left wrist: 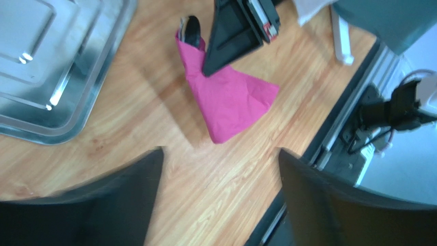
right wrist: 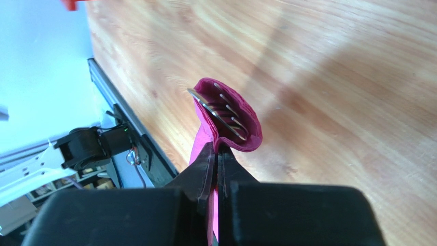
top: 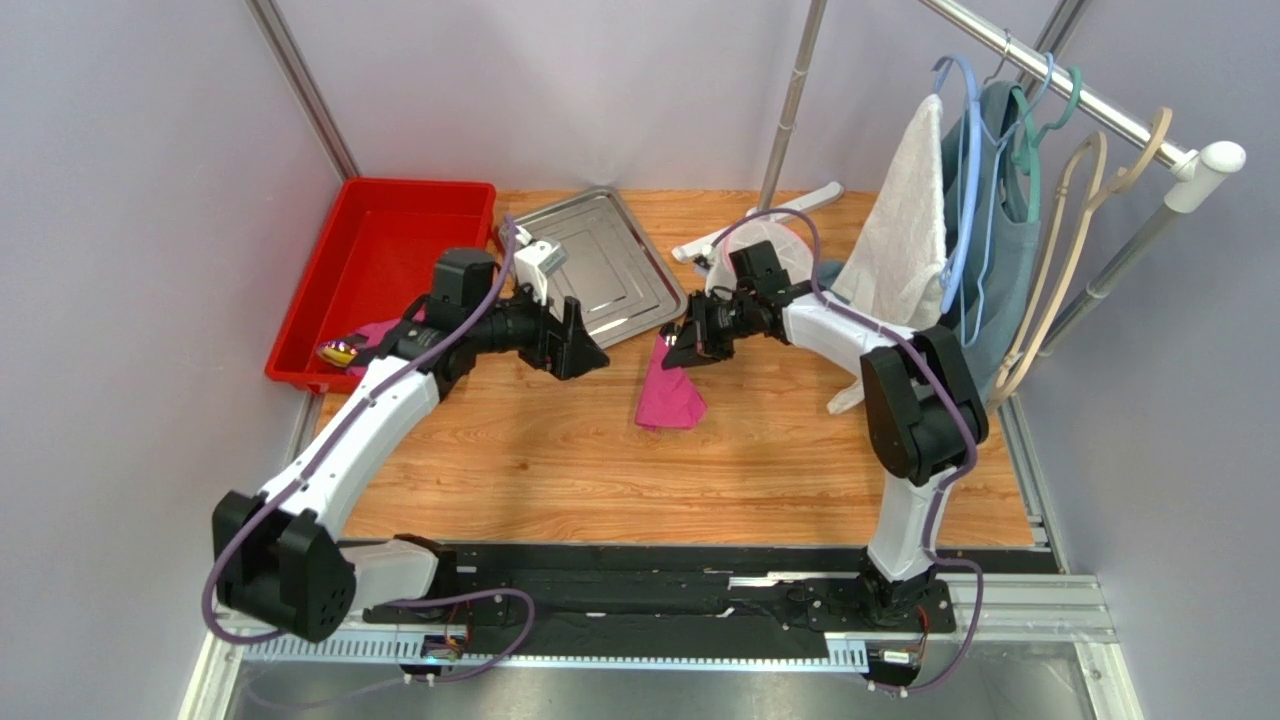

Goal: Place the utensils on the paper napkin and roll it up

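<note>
Magenta paper napkin (top: 669,393): held up by the right gripper above the middle of the wooden table (top: 601,465), just beside the steel tray (top: 609,278). It is wrapped in a loose cone around the utensils (right wrist: 220,108), with fork tines showing at its open end.

Right gripper (right wrist: 218,151): clenched on the napkin's upper fold.

Left gripper (left wrist: 220,154): jaws spread, empty, hovering near.

Step, as I judge it: rolling, partly done.

Next move calls for: tightening the wrap without letting the cutlery slide out.

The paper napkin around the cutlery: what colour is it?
The napkin is plain magenta pink, clearest in the left wrist view.
</note>
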`<state>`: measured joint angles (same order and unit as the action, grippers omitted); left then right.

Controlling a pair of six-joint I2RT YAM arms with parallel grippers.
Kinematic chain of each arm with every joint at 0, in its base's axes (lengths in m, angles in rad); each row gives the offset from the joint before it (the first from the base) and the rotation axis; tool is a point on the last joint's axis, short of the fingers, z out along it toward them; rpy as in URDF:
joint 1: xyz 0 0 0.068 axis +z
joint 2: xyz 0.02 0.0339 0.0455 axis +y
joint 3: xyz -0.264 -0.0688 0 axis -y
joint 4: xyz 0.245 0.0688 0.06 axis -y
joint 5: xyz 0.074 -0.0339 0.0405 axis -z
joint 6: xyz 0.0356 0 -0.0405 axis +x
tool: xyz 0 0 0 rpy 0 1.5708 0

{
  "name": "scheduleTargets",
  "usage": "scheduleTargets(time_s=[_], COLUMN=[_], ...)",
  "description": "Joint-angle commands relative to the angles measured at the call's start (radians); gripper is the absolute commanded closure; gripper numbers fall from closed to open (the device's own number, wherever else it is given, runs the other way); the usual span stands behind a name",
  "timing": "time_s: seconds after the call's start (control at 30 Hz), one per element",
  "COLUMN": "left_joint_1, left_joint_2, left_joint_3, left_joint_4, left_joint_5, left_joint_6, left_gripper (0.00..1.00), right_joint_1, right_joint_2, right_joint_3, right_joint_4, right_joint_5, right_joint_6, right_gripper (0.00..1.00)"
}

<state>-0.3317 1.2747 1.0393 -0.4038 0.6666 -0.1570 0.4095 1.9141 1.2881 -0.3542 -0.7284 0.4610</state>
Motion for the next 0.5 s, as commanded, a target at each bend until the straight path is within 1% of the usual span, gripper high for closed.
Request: scheduleTargets(time_s=[0.0, 0.07, 0.1, 0.13, 0.17, 0.27, 0.3, 0.4, 0.47], left_joint_1=[0.005, 0.005, 0.005, 0.005, 0.005, 0.017, 0.017, 0.016, 0.014], left_joint_2=[-0.171, -0.260, -0.284, -0.303, -0.322, -0.343, -0.347, -0.337, -0.325], left_joint_3=[-0.047, -0.117, -0.120, -0.111, -0.072, -0.051, -0.054, -0.084, -0.108], left_joint_4=[0.079, 0.158, 0.172, 0.145, 0.094, 0.053, 0.071, 0.124, 0.144], left_joint_5=[-0.012, 0.049, 0.038, 0.022, 0.001, 0.106, 0.155, 0.241, 0.234], left_joint_6=[0.069, 0.094, 0.082, 0.082, 0.091, 0.080, 0.033, -0.060, -0.079], left_gripper=[0.01, 0.01, 0.01, 0.01, 0.01, 0.01, 0.01, 0.01, 0.01], right_joint_1=[0.017, 0.026, 0.037, 0.041, 0.046, 0.075, 0.090, 0.117, 0.127], right_joint_2=[-0.130, -0.180, -0.199, -0.217, -0.252, -0.328, -0.345, -0.383, -0.397], right_joint_3=[0.014, 0.030, 0.037, 0.045, 0.065, 0.091, 0.103, 0.151, 0.160], right_joint_4=[0.014, -0.012, -0.041, -0.060, -0.080, -0.166, -0.176, -0.236, -0.253], right_joint_5=[-0.054, -0.054, -0.054, -0.054, -0.052, -0.029, -0.019, -0.005, 0.004], right_joint_6=[-0.053, -0.093, -0.108, -0.120, -0.158, -0.224, -0.237, -0.260, -0.266], right_gripper=[1.00, 1.00, 1.00, 1.00, 1.00, 1.00, 1.00, 1.00, 1.00])
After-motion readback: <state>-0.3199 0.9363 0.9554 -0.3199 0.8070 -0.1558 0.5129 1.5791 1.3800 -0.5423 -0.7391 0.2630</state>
